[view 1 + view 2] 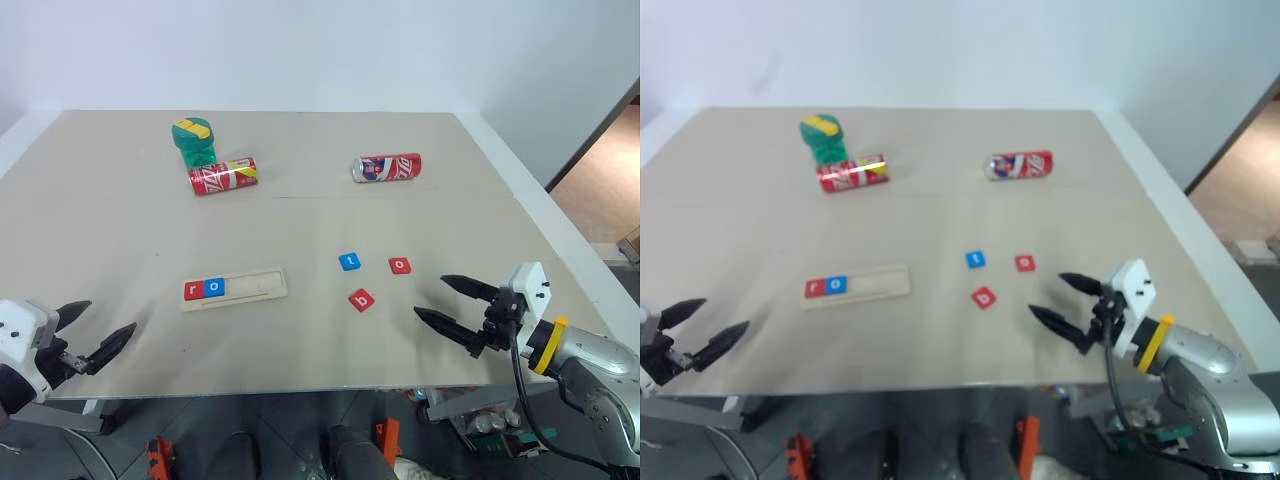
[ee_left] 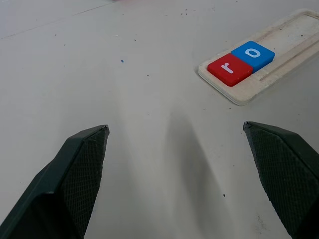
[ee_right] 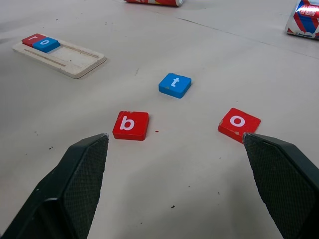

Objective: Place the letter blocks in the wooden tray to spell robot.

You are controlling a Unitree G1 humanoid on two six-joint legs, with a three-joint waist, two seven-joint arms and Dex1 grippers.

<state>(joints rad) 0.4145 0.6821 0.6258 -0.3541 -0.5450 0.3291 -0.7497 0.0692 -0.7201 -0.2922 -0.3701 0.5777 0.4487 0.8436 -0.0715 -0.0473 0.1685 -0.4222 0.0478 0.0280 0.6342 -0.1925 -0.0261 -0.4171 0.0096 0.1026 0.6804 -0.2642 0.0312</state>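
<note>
The wooden tray (image 1: 235, 288) lies left of the table's middle, with a red "r" block (image 1: 193, 290) and a blue "o" block (image 1: 214, 287) side by side in its left end. Loose on the table to its right are a blue "t" block (image 1: 349, 262), a red "o" block (image 1: 400, 265) and a red "b" block (image 1: 361, 299). My right gripper (image 1: 441, 299) hovers open just right of the "b" block, fingers pointing left. Near the front left edge, my left gripper (image 1: 97, 330) is open and empty, short of the tray.
Two red soda cans (image 1: 224, 176) (image 1: 387, 167) lie on their sides at the back of the table (image 1: 300, 220). A green and yellow object (image 1: 193, 140) stands behind the left can. The table's front edge runs close under both grippers.
</note>
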